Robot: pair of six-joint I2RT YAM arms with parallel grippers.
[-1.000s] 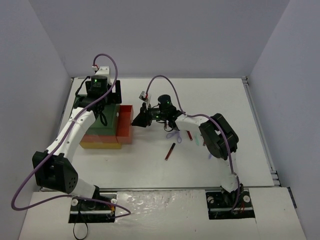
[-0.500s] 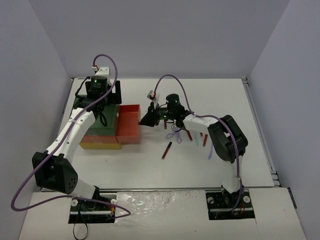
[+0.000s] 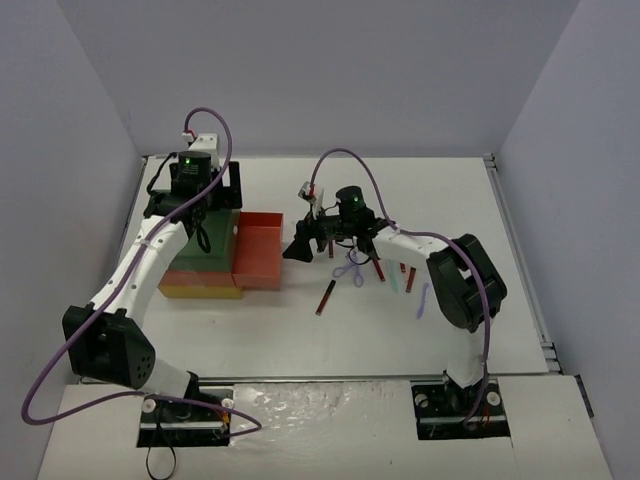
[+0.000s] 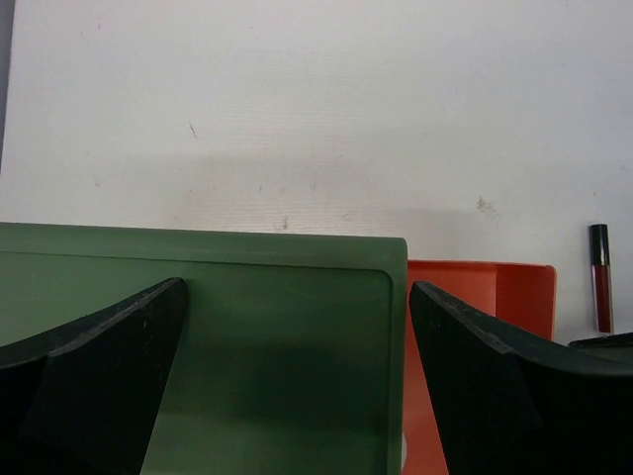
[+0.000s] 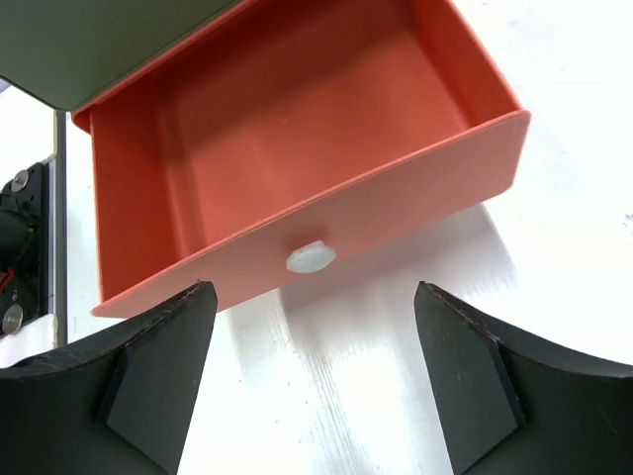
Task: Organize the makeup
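The makeup lies on the white table right of the drawer box: a dark-red stick, a lavender scissor-like tool, four more red sticks, a mint stick and a lavender stick. My right gripper is open just in front of the pulled-out red drawer, whose white knob sits free between and beyond the fingertips. The drawer is empty. My left gripper hangs open over the box's green top, holding nothing.
The drawer box shows a green top, a red layer and a yellow base near the left wall. One dark-red stick shows past the drawer in the left wrist view. Grey walls close in the table on three sides.
The right gripper pulled the red drawer further out to the right, then opened and let go of the knob. The left arm stayed put.
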